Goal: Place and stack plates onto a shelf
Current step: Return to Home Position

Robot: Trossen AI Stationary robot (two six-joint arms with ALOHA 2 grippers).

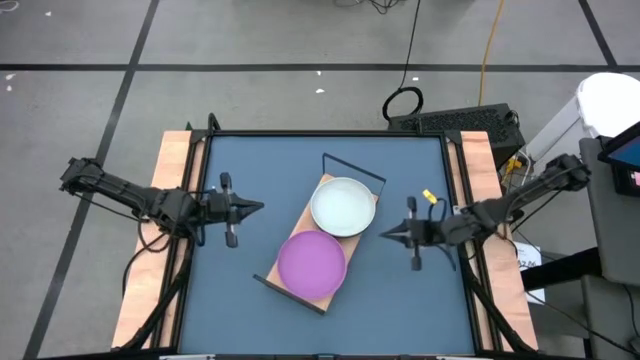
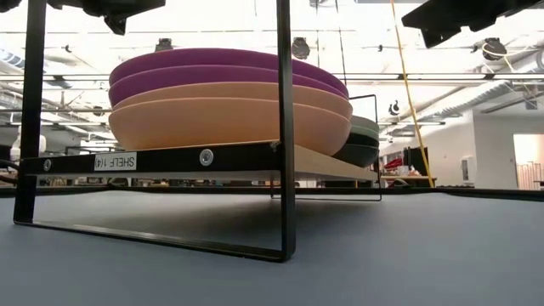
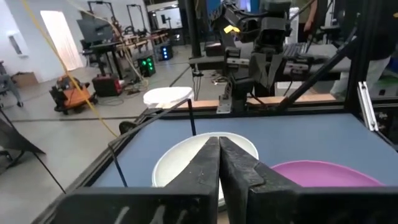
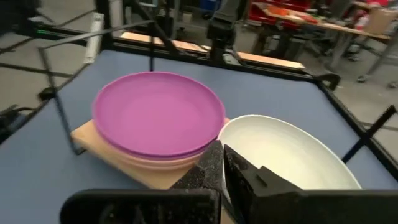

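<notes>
Apparently complete. We find no plate lying loose on the table (image 1: 250,160). Every plate in view sits on the shelf (image 1: 270,272), which stands mid-table between the two arms. We judge the stacking done, with only the arms' retreat to rest left to do.

Shelf: its long axis runs diagonally in the high view, with one end toward the left arm and the picture's lower edge and the other toward the right arm and the upper edge. The board sits level on its black wire frame.

Stacks: there are two, set side by side along that axis. Their rims lie just beside each other, and we cannot tell whether they touch.
- At the lower-left end, the purple plate (image 1: 311,264) is on top. The low view shows two purple plates over two pink plates (image 2: 229,119).
- At the upper-right end, the white-grey plate (image 1: 343,207) is on top. The low view shows a green plate (image 2: 365,127) and a black plate (image 2: 357,153) beneath it. The full count of this stack is hidden.
- All plates lie flat, hollow side up.

Grippers: the left gripper (image 1: 252,208) hangs apart from the shelf on its left, and the right gripper (image 1: 388,236) hangs apart on its right. Both point inward at the shelf, each with its fingers clenched together on nothing.
</notes>
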